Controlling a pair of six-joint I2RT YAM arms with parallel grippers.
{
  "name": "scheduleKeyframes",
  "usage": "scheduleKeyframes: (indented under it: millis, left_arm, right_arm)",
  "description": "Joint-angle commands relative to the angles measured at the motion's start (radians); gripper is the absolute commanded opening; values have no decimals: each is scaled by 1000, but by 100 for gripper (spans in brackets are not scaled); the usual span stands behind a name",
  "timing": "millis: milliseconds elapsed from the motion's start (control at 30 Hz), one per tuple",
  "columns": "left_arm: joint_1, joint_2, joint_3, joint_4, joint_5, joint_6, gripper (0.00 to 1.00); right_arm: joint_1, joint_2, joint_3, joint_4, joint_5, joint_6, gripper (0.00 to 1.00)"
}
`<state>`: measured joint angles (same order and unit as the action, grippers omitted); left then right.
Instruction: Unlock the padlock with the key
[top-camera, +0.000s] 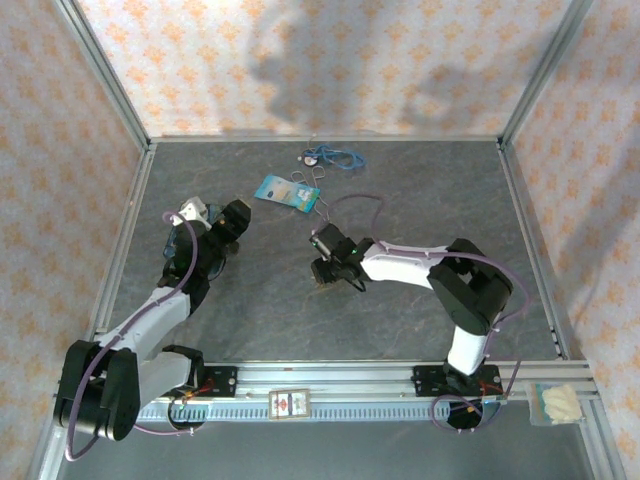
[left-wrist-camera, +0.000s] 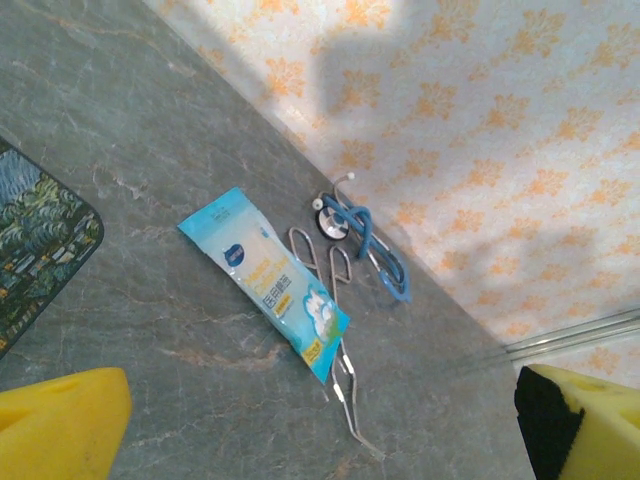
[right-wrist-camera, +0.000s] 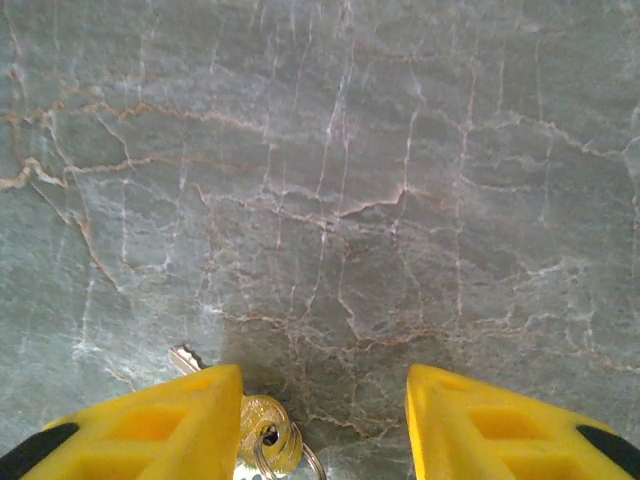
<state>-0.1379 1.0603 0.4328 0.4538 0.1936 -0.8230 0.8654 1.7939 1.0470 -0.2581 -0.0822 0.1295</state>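
Lying between parted jaws: key (right-wrist-camera: 260, 428)

A grey veined desk (top-camera: 270, 315) sits boxed by pale walls (top-camera: 200, 60) with orange motifs; soft shadows fall at twelve o'clock.

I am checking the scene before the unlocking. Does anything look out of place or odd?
The key lies on the table beside one fingertip of the right gripper, whose jaws stand apart, so it is not held. Farther back, a metal tool with ring handles lies partly under a blue packet. Nothing looks spilled or broken.
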Motion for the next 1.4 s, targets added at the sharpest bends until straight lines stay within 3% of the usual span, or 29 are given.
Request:
scheduleKeyframes:
  millis: [0, 300, 467, 700, 867, 1100, 1300, 1367]
  left_arm:
    - [-10, -18, -6, 12, -30, -16, 99]
    - [-13, 13, 0, 17, -7, -23, 99]
    - [-19, 17, -3, 28, -7, -30, 99]
    - [-54, 24, -17, 61, -6, -68, 99]
    - [-143, 60, -40, 111, -13, -119, 99]
    - [-272, 143, -74, 213, -20, -235, 99]
    - [-350, 223, -72, 277, -39, -289, 92]
    - [-367, 259, -73, 323, -26, -311, 85]
  right_arm:
    - [17, 19, -8, -44, 58, 1, 46]
    - [48, 35, -46, -66, 97, 35, 45]
    - [48, 63, -51, -87, 134, 58, 35]
    - [46, 64, -80, -35, 78, 110, 0]
    - [8, 39, -106, 27, -13, 206, 0]
    - [-90, -82, -210, 235, -241, 343, 0]
    - [-116, -173, -263, 322, -262, 363, 0]
    - [-121, -207, -273, 339, -249, 358, 0]
